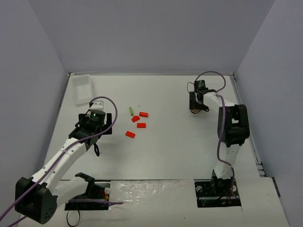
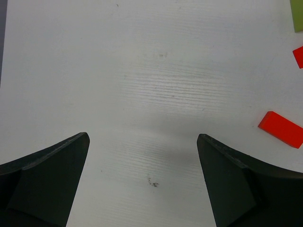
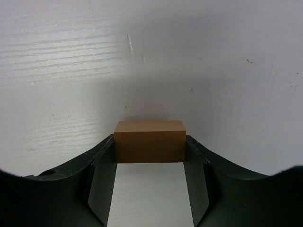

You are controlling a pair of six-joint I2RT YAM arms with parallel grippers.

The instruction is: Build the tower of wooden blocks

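My right gripper (image 3: 150,144) is shut on a tan block (image 3: 149,141), pinched at both ends by the fingertips just over the white table; in the top view this gripper (image 1: 199,108) sits at the back right. Several red-orange blocks (image 1: 141,125) and a pale yellow-green stick (image 1: 130,111) lie loose left of the middle. My left gripper (image 1: 97,124) hangs to their left, open and holding nothing. In the left wrist view the gripper (image 2: 142,136) has only bare table between its fingers, with a red block (image 2: 280,129) off to the right and the stick (image 2: 297,16) at the top right corner.
A clear white plastic tray (image 1: 82,87) lies at the back left corner of the table (image 1: 170,156). Grey walls close in the back and both sides. Purple cables loop over both arms.
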